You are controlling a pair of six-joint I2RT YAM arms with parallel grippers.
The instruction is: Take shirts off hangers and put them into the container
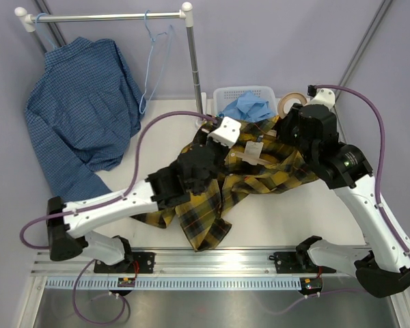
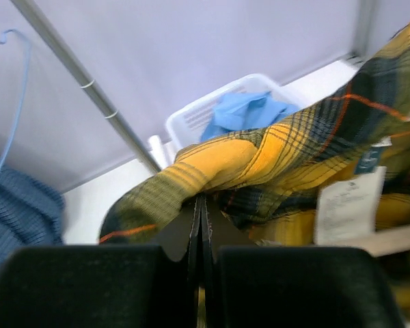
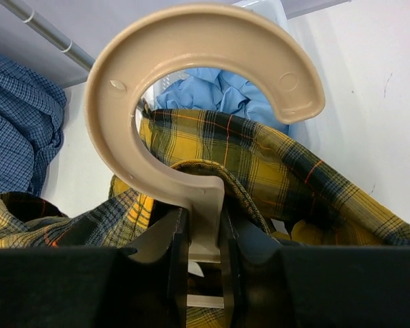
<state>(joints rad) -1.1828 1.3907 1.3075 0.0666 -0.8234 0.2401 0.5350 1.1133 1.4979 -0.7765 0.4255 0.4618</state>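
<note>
**Plaid shirt (image 1: 260,179) and tan hanger (image 3: 109,102) both gripped beside the basket (image 2: 191,123)**

Left wrist view: the left gripper (image 2: 199,205) sits at bottom centre. Its fingers are pressed flat together and their tips are nipped into a raised yellow-and-black fold of the plaid shirt. A white paper tag hangs from the cloth at the right. Behind the fold, upper centre, is the white basket with the light blue shirt (image 2: 242,113) crumpled inside it. The rack's metal pole (image 2: 89,85) slants across the upper left. A thin blue wire hanger (image 2: 20,96) shows at the left edge, above a blurred patch of dark checked cloth.

Right wrist view: the right gripper (image 3: 206,219) is at bottom centre, its fingers narrow and clamped on the neck of the tan hanger. The hanger's big C-shaped hook rises to fill the upper middle. The plaid collar bunches around the neck, and the light blue shirt shows through the hook.

Top view: the plaid shirt sprawls across the middle of the table (image 1: 294,219), its upper edge touching the basket at top centre. Both arms reach onto it. The dark blue shirt (image 1: 82,116) hangs from the rail at the upper left. The wire hanger dangles bare beside it.
</note>
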